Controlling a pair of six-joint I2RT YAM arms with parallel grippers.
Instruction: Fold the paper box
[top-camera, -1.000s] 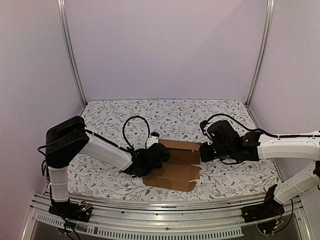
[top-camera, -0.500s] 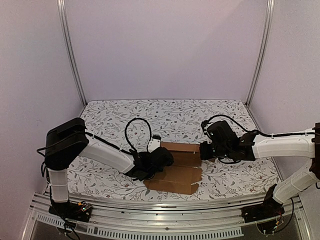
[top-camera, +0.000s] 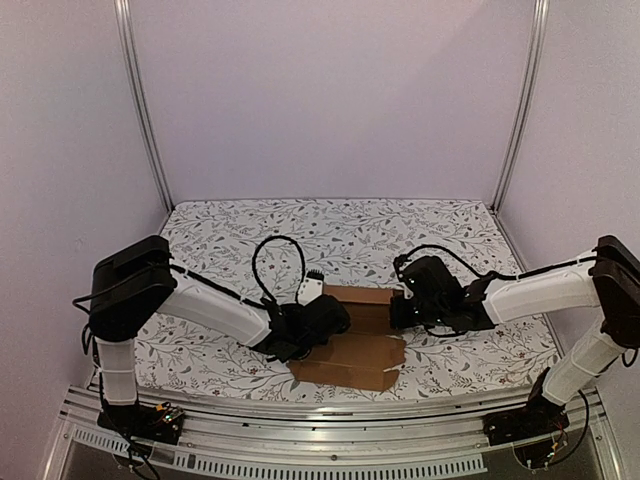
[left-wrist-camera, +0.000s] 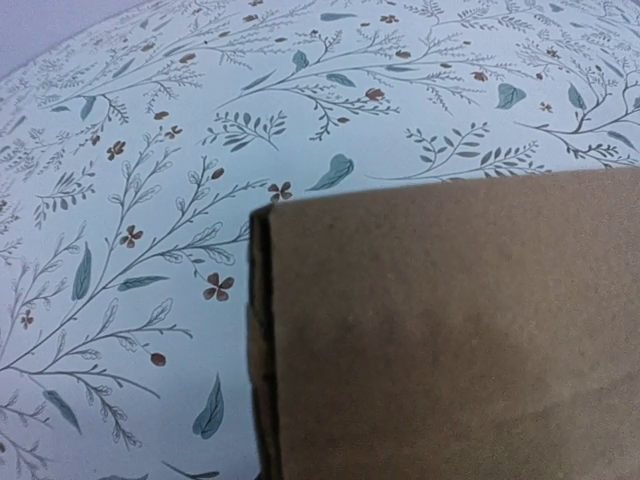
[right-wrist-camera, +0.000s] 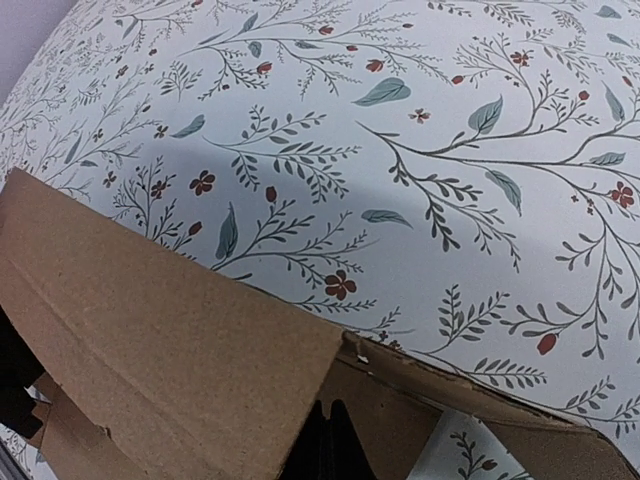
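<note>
The paper box (top-camera: 352, 355) is a brown creased cardboard piece lying near the front middle of the table, its far panel tilted up. My left gripper (top-camera: 322, 318) is at its left edge. In the left wrist view the cardboard (left-wrist-camera: 450, 330) fills the lower right and hides my fingers. My right gripper (top-camera: 398, 308) is at the box's right far corner. In the right wrist view its dark fingertips (right-wrist-camera: 330, 445) are pressed together under a raised flap (right-wrist-camera: 170, 340), against an inner cardboard wall.
The table is covered with a floral cloth (top-camera: 300, 235). Metal frame posts (top-camera: 145, 110) stand at the back corners against pale walls. A black cable (top-camera: 265, 260) loops above the left wrist.
My right gripper has moved left, onto the box's right far corner. My left gripper has shifted slightly toward the front. The box's far panel now looks narrower, more tilted up.
</note>
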